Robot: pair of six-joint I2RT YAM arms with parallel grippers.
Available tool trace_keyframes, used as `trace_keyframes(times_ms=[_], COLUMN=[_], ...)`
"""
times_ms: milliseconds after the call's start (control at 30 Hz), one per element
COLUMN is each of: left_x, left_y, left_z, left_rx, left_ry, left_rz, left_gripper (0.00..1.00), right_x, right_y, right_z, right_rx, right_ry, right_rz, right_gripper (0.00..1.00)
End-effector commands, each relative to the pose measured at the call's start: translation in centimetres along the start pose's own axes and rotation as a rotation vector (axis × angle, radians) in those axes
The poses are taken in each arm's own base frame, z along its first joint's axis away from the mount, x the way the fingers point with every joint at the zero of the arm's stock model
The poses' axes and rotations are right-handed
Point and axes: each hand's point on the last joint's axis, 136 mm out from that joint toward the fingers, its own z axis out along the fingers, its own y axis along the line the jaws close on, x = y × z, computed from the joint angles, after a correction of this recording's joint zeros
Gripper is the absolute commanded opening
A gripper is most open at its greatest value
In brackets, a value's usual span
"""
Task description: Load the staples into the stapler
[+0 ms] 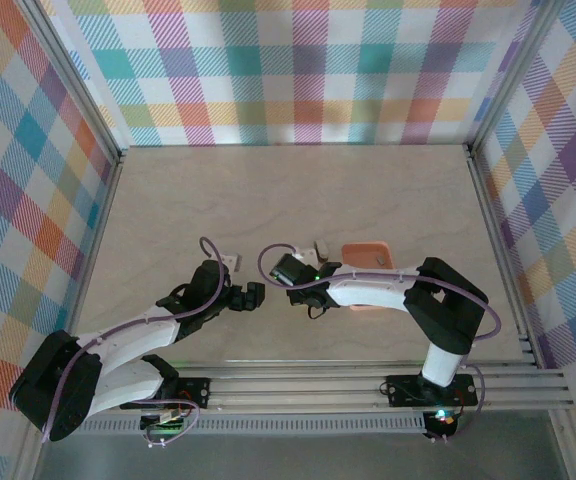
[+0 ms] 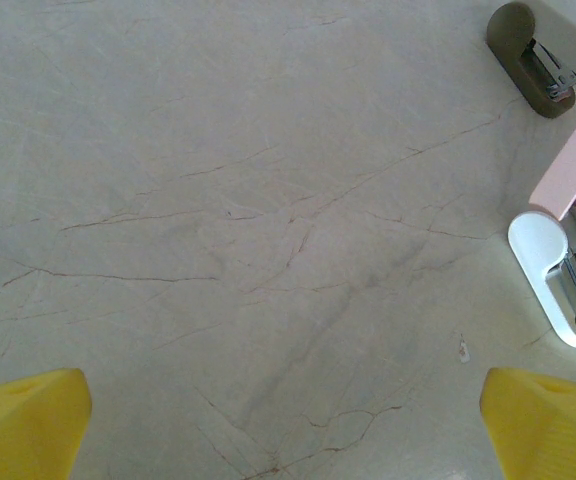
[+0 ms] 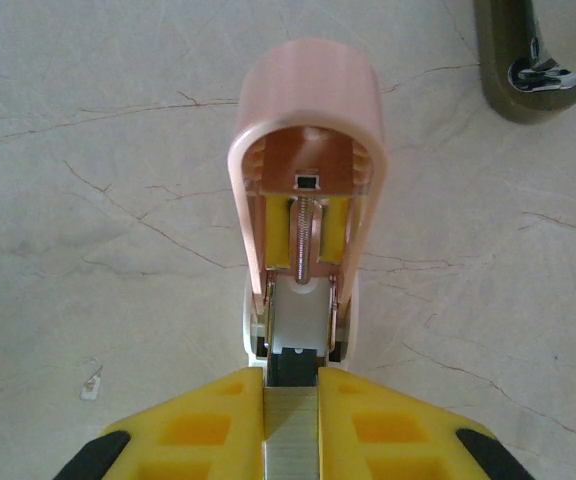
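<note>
the stapler (image 3: pixel 308 110) is seen lying on the pale marbled table (image 3: pixel 88 200), with its pink lid swung up and the spring and pale channel laid bare. a grey strip of staples (image 3: pixel 290 440) is pinched between the yellow fingers (image 3: pixel 198 430) of the right gripper (image 3: pixel 290 400) and is lined up with the channel's near end. the left gripper (image 2: pixel 288 430) is spread wide over bare table, the stapler being just beside its right finger. a small grey-white piece (image 2: pixel 571 35) is seen lying apart from the stapler.
</note>
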Motion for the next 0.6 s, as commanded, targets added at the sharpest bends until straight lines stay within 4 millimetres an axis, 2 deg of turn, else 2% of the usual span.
trace_keyframes(times_ms=[0,567], left_x=[-0.39,-0.56], left_y=[-0.4,-0.43], left_z=[-0.09,-0.12], left_rx=[0.004,0.004], left_ry=[-0.007,-0.013], left_rz=[0.02,0.02], left_gripper=[1.0,1.0], right_x=[0.81,1.14], right_y=[-0.83,-0.87], right_z=[0.76,1.22], right_rx=[0.034,0.04], right_ry=[0.035,0.058], right_rz=[0.008,0.008], right_gripper=[0.18,0.18])
